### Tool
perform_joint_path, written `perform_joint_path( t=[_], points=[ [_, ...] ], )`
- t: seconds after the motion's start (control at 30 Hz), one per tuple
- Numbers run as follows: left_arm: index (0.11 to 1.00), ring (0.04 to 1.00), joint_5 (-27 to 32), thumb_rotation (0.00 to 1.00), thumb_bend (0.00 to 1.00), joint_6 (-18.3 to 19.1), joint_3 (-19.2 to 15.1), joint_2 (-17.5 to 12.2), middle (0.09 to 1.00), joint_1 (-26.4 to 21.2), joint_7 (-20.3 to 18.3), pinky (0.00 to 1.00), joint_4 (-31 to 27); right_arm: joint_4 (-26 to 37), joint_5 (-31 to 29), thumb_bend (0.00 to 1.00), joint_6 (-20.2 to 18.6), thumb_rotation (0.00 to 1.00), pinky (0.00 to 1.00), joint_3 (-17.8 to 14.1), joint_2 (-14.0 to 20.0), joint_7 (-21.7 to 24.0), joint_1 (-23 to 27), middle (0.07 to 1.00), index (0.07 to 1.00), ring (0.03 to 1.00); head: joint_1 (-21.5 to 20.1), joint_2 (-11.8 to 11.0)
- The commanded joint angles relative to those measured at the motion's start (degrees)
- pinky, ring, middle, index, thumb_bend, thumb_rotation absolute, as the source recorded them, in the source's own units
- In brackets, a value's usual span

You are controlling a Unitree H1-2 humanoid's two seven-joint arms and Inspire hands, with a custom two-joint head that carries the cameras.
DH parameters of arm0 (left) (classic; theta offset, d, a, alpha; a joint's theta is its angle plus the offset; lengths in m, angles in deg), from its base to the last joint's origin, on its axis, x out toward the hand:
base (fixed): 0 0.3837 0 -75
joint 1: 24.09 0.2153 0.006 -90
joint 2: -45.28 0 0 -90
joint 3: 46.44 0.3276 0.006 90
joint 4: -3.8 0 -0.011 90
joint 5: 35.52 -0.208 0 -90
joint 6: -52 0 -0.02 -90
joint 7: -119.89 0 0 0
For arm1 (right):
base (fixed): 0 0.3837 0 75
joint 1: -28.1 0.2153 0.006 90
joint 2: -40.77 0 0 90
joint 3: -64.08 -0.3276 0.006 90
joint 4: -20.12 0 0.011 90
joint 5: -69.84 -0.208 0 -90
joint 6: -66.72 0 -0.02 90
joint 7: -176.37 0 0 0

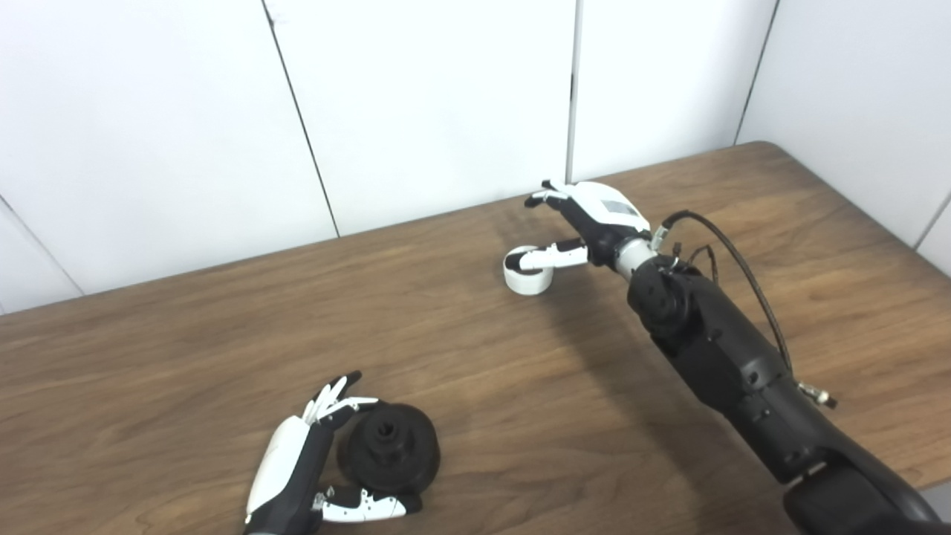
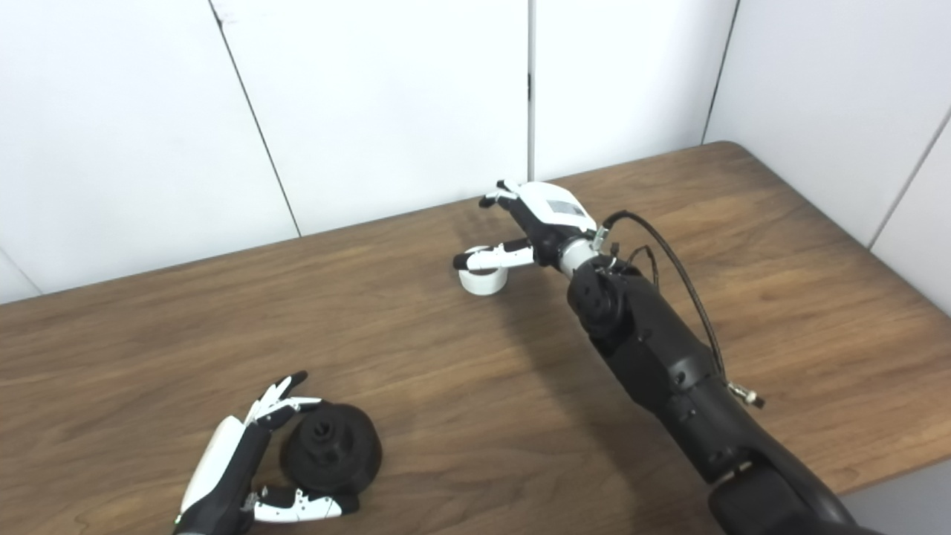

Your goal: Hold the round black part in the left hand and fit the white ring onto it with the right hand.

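Observation:
The round black part lies on the wooden table near its front left, hub hole facing up. My left hand cups it from the left: the fingers touch its upper left side and the thumb lies along its near edge, holding it between them. The white ring stands on the table towards the back middle. Just right of and above the ring hovers my right hand, open, with its thumb reaching over the ring's top and its fingers stretched away towards the wall.
The brown wooden table runs to white wall panels at the back and right. My right forearm, with a black cable looping off it, crosses the table's right half. The table's front edge shows at the lower right.

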Motion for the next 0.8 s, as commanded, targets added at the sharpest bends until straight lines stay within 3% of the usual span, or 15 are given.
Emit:
perform_joint_path(
  t=[0.0, 0.37, 0.77],
  points=[
    [0.604, 1.000, -1.1, 0.20, 0.91, 1.4, 0.4, -0.6, 0.969, -0.3, -1.0, 1.00, -0.3, -0.3, -0.8, 0.97, 1.8, 0.81, 0.92, 0.4, 1.5, 0.9, 3.7, 0.994, 0.866, 0.996, 0.1, 0.1],
    [0.599, 1.000, -1.4, 0.19, 0.92, 1.4, 0.3, -0.2, 0.966, -0.1, -0.7, 1.00, -0.3, -3.6, -1.5, 1.00, 3.8, 0.83, 0.95, 2.8, 1.4, 1.3, 1.9, 1.000, 0.864, 1.000, 0.6, 0.3],
    [0.595, 1.000, -0.7, 0.18, 0.91, 1.0, 0.0, -0.4, 0.968, 0.3, -0.7, 1.00, -0.6, -3.5, -0.8, 1.00, 3.1, 0.69, 0.96, 4.4, 1.0, 1.5, 0.9, 1.000, 0.855, 1.000, 0.8, 0.8]
  ],
)
